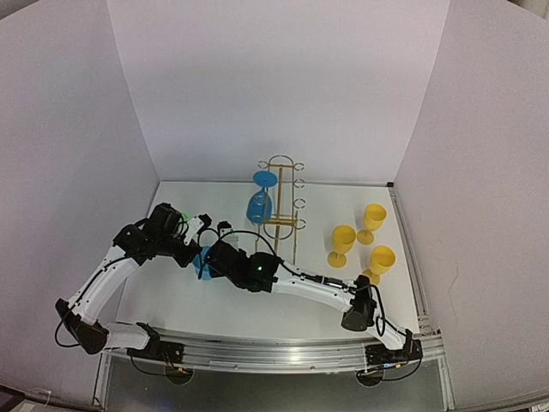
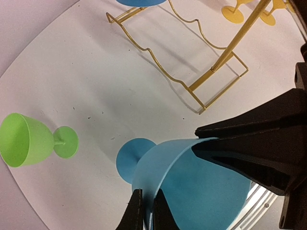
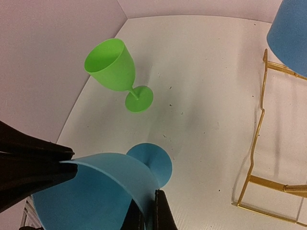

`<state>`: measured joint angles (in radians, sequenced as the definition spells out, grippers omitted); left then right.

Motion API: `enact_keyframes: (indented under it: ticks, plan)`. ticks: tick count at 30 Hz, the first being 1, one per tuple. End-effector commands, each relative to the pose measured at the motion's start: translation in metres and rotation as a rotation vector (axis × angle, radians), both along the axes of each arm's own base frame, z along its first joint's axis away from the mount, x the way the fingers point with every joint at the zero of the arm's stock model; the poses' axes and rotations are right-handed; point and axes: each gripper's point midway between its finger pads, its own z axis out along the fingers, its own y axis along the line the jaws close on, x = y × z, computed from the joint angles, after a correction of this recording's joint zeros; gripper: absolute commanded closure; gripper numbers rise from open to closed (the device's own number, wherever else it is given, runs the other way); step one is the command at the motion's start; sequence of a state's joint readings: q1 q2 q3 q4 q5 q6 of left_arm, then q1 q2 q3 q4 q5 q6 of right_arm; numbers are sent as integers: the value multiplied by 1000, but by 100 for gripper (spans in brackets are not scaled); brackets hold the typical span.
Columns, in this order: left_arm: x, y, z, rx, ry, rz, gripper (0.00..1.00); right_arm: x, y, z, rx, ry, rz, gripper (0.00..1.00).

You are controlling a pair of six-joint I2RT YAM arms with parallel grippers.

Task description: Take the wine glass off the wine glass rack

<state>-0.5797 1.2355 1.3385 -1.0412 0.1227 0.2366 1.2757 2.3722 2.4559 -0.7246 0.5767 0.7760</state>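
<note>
Blue wine glass (image 2: 206, 191), rim clamped by left gripper (image 2: 148, 213) and right gripper (image 3: 149, 213), near gold rack (image 2: 224, 52), off it

green glass (image 2: 24, 139) left, rack (image 2: 240, 36) right, gap between

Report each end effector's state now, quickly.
Left end effector: closed on the rim of the light blue glass.
Right end effector: closed on the same glass's rim.
</note>
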Motion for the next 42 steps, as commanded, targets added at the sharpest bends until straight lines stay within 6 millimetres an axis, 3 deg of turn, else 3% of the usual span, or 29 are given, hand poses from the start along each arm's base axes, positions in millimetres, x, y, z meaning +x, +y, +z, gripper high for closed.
enact_keyframes:
  ticks: [1, 3, 5, 10, 17, 26, 35, 42]
  plan:
    - [-5, 9, -21, 62, 50, 6, 100, -6, 11, 41, 92, -50, 73, 73]
    - [-1, 19, -25, 85, 36, 29, 100, -9, 12, 47, 93, -60, 103, 61]
    - [5, 33, -29, 90, 31, 63, 100, -11, 11, 55, 94, -75, 126, 58]
    - [23, 91, -49, 87, 84, 187, 100, -20, 8, 87, 129, -109, 194, 54]
    - [47, 146, -47, 83, 18, 307, 100, -24, -8, 120, 135, -179, 225, 52]
    - [104, 258, -37, 92, -67, 555, 100, -20, -32, 147, 127, -254, 197, 51]
    - [171, 293, -35, 82, -159, 658, 100, -17, -41, 150, 123, -269, 177, 51]
    - [200, 292, -46, 68, -164, 655, 100, -17, -43, 149, 120, -271, 171, 51]
